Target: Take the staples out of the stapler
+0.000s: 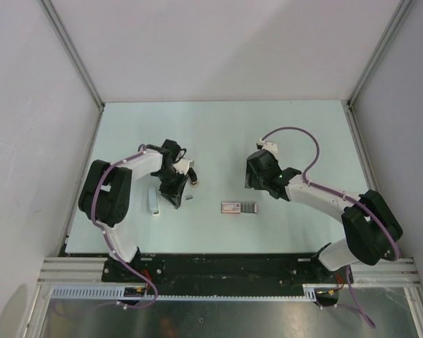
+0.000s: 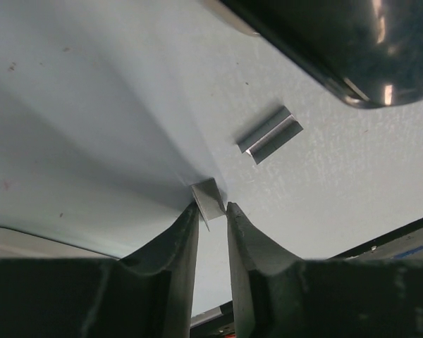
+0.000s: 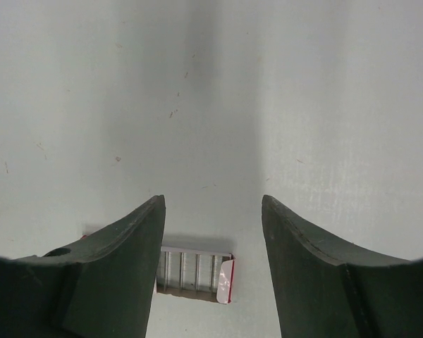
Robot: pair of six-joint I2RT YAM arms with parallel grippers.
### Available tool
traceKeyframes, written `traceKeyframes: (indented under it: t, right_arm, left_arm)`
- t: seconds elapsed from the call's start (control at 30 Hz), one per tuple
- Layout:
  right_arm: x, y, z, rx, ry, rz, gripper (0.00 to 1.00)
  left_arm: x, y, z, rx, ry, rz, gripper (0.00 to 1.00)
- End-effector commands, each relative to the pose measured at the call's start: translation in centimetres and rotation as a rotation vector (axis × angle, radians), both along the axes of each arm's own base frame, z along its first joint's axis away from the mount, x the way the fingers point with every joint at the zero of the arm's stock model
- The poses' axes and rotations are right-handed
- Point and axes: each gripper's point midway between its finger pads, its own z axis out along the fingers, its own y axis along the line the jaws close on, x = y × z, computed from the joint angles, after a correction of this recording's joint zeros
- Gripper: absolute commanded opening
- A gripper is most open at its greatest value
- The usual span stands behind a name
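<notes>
The stapler (image 2: 338,49) is a glossy black body with a silvery edge at the top right of the left wrist view. In the top view it lies just right of the left wrist (image 1: 194,177). My left gripper (image 2: 211,208) is down at the table, nearly shut, pinching a small silvery strip of staples (image 2: 207,196) at its fingertips. Another short staple strip (image 2: 269,135) lies loose on the table between the gripper and the stapler, and also shows in the top view (image 1: 189,198). My right gripper (image 3: 213,204) is open and empty, hovering over the table.
An open box of staples (image 1: 239,207) lies at the table's centre front; it also shows below my right fingers in the right wrist view (image 3: 195,273). A pale oblong piece (image 1: 153,200) lies left of my left gripper. Walls enclose the table on three sides.
</notes>
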Motion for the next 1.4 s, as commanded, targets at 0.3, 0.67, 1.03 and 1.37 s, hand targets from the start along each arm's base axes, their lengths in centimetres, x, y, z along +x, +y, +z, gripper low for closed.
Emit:
traceKeyframes:
  t: [0.3, 0.67, 1.03, 1.37]
  right_arm:
    - [0.6, 0.3, 1.4, 0.015, -0.059, 0.01, 0.6]
    - [1.1, 3.1, 11.5, 0.27, -0.296, 0.186, 0.62]
    - [-4.8, 9.5, 25.2, 0.754, -0.525, 0.639, 0.66]
    - [-9.2, 11.0, 32.1, 0.979, -0.66, 0.798, 0.67]
  left_arm:
    - [-0.1, -2.0, 0.6, -0.064, -0.072, -0.102, 0.09]
    - [4.2, -8.0, 16.8, -0.431, -0.411, -0.166, 0.07]
    - [1.2, -13.1, 34.4, -0.974, -0.472, -0.3, 0.06]
    - [-0.2, -14.0, 39.3, -1.137, -0.416, -0.345, 0.06]
